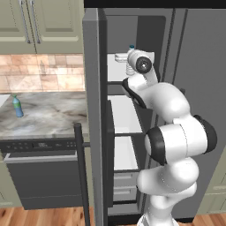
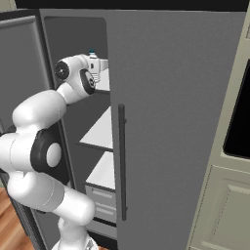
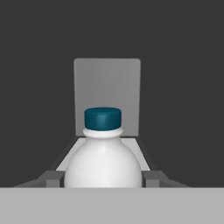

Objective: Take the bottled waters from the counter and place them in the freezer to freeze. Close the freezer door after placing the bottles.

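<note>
Left base view: a blue bottle (image 1: 17,107) waits on the counter (image 1: 48,117) while, to its right, the gripper (image 1: 125,58) grasps the ribbed bottle (image 3: 103,162) over the freezer's (image 1: 123,132) upper shelf (image 1: 118,68). Released off-balance, it could topple.

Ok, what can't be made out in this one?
- Left base view: the gripper's fingertips, hidden behind the arm's wrist.
- Hand view: base of the white bottle is cut off, so whether it rests on the freezer shelf is unclear.
- Left base view: blue bottle on the counter too small for detail.
</note>
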